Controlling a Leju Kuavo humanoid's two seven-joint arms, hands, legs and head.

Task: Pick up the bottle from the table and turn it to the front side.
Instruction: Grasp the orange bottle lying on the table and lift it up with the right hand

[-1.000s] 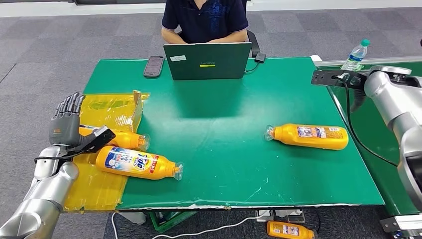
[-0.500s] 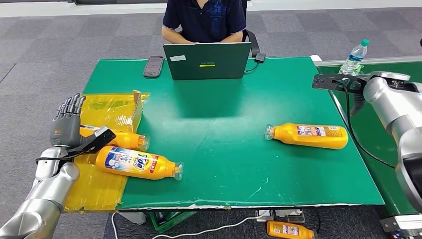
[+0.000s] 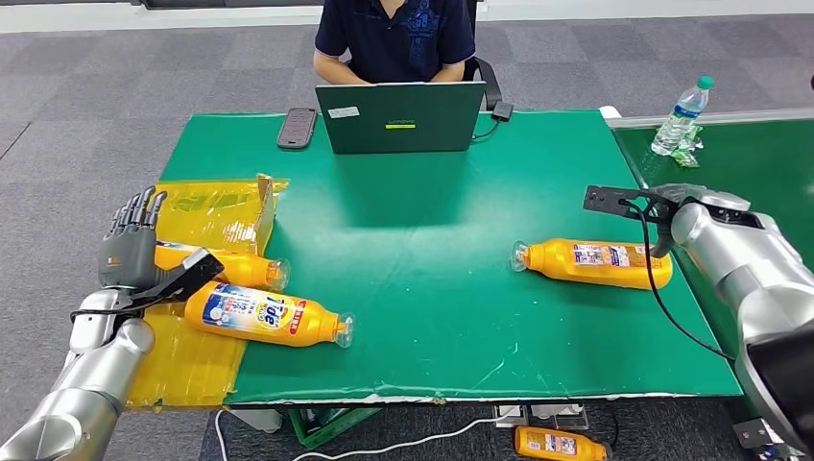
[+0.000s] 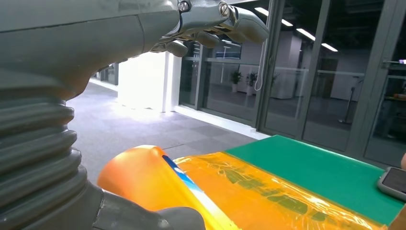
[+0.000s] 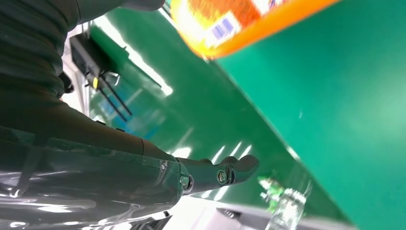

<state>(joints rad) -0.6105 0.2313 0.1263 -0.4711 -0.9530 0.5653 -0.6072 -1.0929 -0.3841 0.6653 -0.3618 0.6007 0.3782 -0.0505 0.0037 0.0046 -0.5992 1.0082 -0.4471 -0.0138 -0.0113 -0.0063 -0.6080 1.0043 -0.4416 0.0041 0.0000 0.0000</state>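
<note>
right hand nearing the orange bottle on the green table

the bottle (image 3: 595, 263) lies on its side, well right of the laptop (image 3: 400, 117), back label up. right hand (image 5: 143, 163) hovers just beside its base, fingers straight and holding nothing; left hand (image 3: 134, 252) spread, empty. smooth stiff plastic, likely slippery and apt to roll: grasp mid-body across the label.

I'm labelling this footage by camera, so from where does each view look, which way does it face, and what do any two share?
Head view: high on the body, facing forward and down at the green table; both silver arms, left hand.
Left wrist view: behind the left hand, looking along the yellow film toward glass walls.
Right wrist view: behind the right hand, turned, low over the table.
Head and right wrist views share the right-side orange bottle.
</note>
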